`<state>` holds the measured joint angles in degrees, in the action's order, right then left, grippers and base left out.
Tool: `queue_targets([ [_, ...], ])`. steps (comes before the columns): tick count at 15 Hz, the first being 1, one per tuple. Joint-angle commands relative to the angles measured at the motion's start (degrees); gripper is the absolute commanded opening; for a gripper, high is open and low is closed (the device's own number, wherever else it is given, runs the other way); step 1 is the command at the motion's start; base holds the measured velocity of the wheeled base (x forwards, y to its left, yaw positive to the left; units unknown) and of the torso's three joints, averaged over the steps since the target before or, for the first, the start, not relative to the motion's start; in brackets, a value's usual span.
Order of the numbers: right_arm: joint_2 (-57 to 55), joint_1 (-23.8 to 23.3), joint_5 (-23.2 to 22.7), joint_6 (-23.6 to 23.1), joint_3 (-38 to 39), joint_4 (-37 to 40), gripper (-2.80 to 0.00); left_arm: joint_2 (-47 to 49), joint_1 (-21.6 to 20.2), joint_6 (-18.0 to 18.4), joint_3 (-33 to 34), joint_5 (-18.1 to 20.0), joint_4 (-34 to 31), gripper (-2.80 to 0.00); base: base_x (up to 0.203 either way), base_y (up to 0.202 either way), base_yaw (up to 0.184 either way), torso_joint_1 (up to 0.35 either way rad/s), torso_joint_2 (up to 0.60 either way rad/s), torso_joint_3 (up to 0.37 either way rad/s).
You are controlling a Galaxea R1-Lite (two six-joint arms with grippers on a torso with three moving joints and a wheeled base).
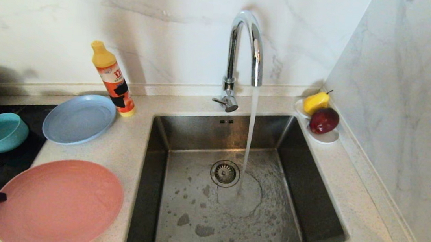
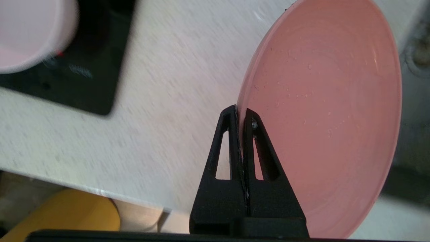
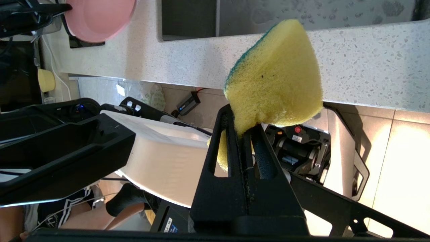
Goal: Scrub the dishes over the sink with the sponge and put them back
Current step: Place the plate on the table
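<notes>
pale pink bowl (image 2: 30,33) only in left wrist view.

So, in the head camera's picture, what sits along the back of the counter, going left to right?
Round teal bowl → wide grey-blue plate → orange detergent bottle with yellow cap → tall chrome gooseneck tap → yellow pear and dark red apple.
</notes>
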<state>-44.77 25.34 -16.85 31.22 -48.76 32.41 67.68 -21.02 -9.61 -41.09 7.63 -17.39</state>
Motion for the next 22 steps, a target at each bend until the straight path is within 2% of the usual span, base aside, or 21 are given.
queue_targets([
  [1,-0.93,-0.02,-0.11,0.16,0.01,0.19,-2.8,3.02,-2.99,1.83,2.5,1.34,4.28,-2.8,0.0,0.0,0.0,0.0,0.0,0.0],
  [4,-1.67,-0.03,-0.48,0.24,-0.11,-0.25,-2.8,3.63,-6.64,7.12,4.24,8.21,10.4,-2.8,0.0,0.0,0.0,0.0,0.0,0.0],
  [6,-2.96,-0.03,-0.55,0.26,0.05,-0.64,-2.8,6.8,-7.97,10.42,4.18,9.16,12.1,-2.8,0.0,0.0,0.0,0.0,0.0,0.0],
  [8,-4.61,-0.03,-0.59,0.58,0.23,-1.7,-2.8,11.71,-9.95,11.95,4.05,9.61,16.54,-2.8,0.0,0.0,0.0,0.0,0.0,0.0],
  [9,-5.08,-0.03,-0.68,0.56,0.42,-2.57,-2.8,13.36,-11.93,12.92,4.2,10.8,19.95,-2.8,0.0,0.0,0.0,0.0,0.0,0.0],
  [11,-6.35,-0.03,-1.4,0.6,-0.19,-2.97,-2.8,14.46,-14.35,15.02,4.14,15.72,21.44,-2.8,0.0,0.0,0.0,0.0,0.0,0.0],
  [12,-6.91,-0.08,-1.43,0.6,0.04,-3.0,-2.8,15.67,-14.47,15.43,3.7,16.29,21.85,-2.8,0.0,0.0,0.0,0.0,0.0,0.0],
  [14,-7.04,-0.12,-1.43,0.6,0.86,-3.06,-2.8,17.43,-14.7,19.26,3.64,16.55,22.1,-2.8,0.0,0.0,0.0,0.0,0.0,0.0],
  [17,-7.37,-0.12,-1.52,0.6,1.21,-3.12,-2.8,20.66,-14.95,20.3,3.17,17.18,22.29,-2.8,0.0,0.0,0.0,0.0,0.0,0.0],
  [21,-8.41,-0.12,-1.5,0.51,0.94,-3.15,-2.8,27.0,-18.32,21.59,2.91,17.24,29.74,-2.8,0.0,0.0,0.0,0.0,0.0,0.0],
  [22,-8.49,-0.12,-1.52,0.51,1.04,-3.15,-2.8,27.84,-19.76,23.86,2.69,17.34,30.21,-2.8,0.0,0.0,0.0,0.0,0.0,0.0],
])
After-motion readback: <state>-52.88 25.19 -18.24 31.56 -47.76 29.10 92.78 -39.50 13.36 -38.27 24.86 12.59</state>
